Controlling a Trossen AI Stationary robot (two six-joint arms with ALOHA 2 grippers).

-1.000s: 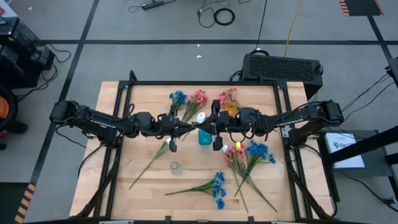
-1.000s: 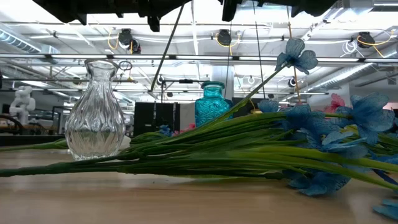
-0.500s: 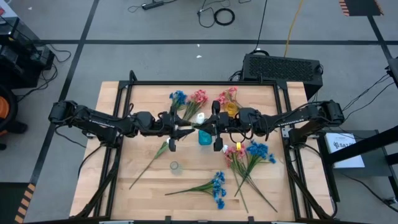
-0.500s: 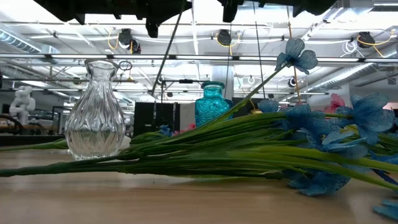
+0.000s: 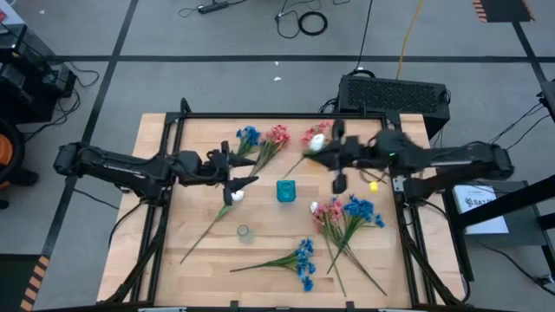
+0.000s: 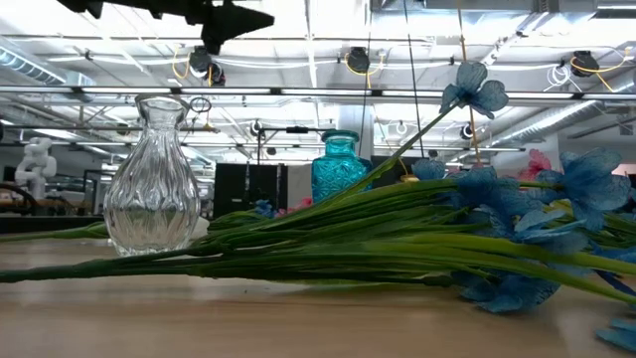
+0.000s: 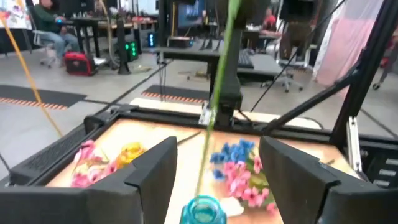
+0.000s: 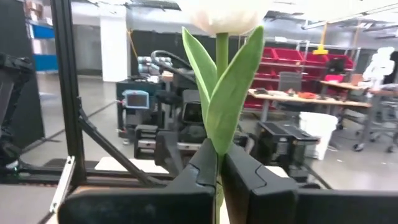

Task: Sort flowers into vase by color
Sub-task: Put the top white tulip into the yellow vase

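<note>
My right gripper [image 5: 323, 149] is shut on a white flower [image 5: 316, 142] above the table's far right part. Its bud and two green leaves [image 8: 227, 87] stand past the fingers. The stem [image 7: 214, 106] hangs down above the blue vase [image 5: 285, 191]. My left gripper [image 5: 243, 173] stands open left of that vase, with nothing between its fingers [image 7: 152, 171]. Another white flower [image 5: 236, 196] lies flat on the table below it. Pink and blue flowers [image 5: 347, 212] lie at the right. The clear vase [image 5: 244, 231] stands nearer the front. My right gripper [image 8: 217, 168] pinches the white flower's stem [image 8: 217, 149] between its two fingers, just below the leaves. The fingers come level from the table's right and lie across the stem. The flower is lifted clear of the table, bud up and stem hanging below.
A blue spray [image 5: 299, 258] lies near the front edge, close before the low camera [image 6: 497, 199]. Blue [image 5: 249, 137] and pink [image 5: 277, 135] sprays lie at the far side, with more pink [image 5: 317, 132] by the right arm. A black frame [image 5: 260, 116] rims the table.
My left gripper has let go of the white flower and drawn back toward the table's left edge. My right gripper has carried that flower from over the blue vase toward the table's right and far edges, still clear of the table.
</note>
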